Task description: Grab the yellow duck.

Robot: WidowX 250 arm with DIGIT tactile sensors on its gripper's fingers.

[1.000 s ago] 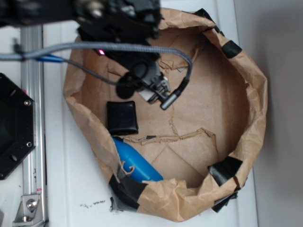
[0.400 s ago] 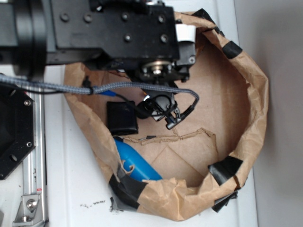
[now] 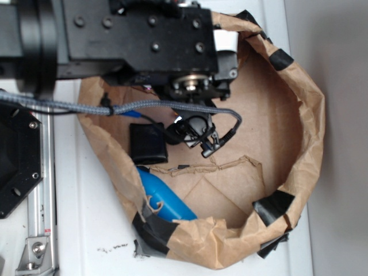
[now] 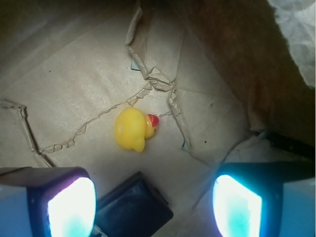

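Note:
The yellow duck [image 4: 133,129] lies on the crumpled brown paper in the wrist view, its red beak pointing right. It sits ahead of my gripper [image 4: 154,197], roughly centred between the two fingers and well apart from them. The gripper is open, with glowing pads at lower left [image 4: 69,207] and lower right [image 4: 236,205] and nothing held between them. In the exterior view the gripper [image 3: 195,132] hangs inside the paper bag [image 3: 307,132], and the arm hides the duck.
A black square pad [image 3: 148,143] lies left of the gripper and shows between the fingers as the pad [image 4: 133,207]. A blue object [image 3: 164,198] rests against the bag's lower-left wall. The bag's raised, taped walls ring the area. A black base plate [image 3: 17,155] sits at the left.
Since a second ago the arm has swung further over the bag and the gripper has shifted slightly down and right. Nothing has moved in the last half second.

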